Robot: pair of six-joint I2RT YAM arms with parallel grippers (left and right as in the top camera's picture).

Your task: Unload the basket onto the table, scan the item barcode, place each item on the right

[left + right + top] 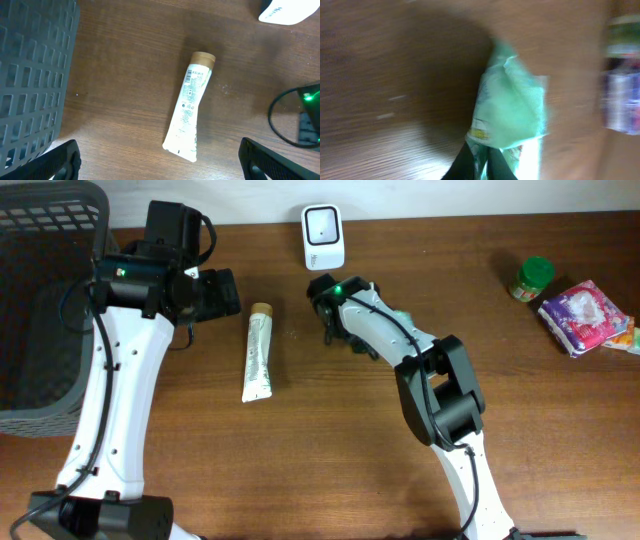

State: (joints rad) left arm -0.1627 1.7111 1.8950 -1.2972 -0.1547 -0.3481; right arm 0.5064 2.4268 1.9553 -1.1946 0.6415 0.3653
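My right gripper (481,162) is shut on the lower edge of a soft green packet (512,107); the picture is blurred by motion. From overhead the right gripper (345,330) sits just below the white barcode scanner (323,236) at the table's back edge, and the arm hides most of the packet. A white tube with a tan cap (259,358) lies flat to the left, printed side up (190,112). My left gripper (222,292) hovers wide open (161,162) above the tube, holding nothing. The scanner's corner (287,11) shows at the top right of the left wrist view.
A dark grey mesh basket (40,290) fills the left end of the table (30,75). A green-lidded jar (532,277) and a pink and purple packet (583,317) lie at the far right, blurred in the right wrist view.
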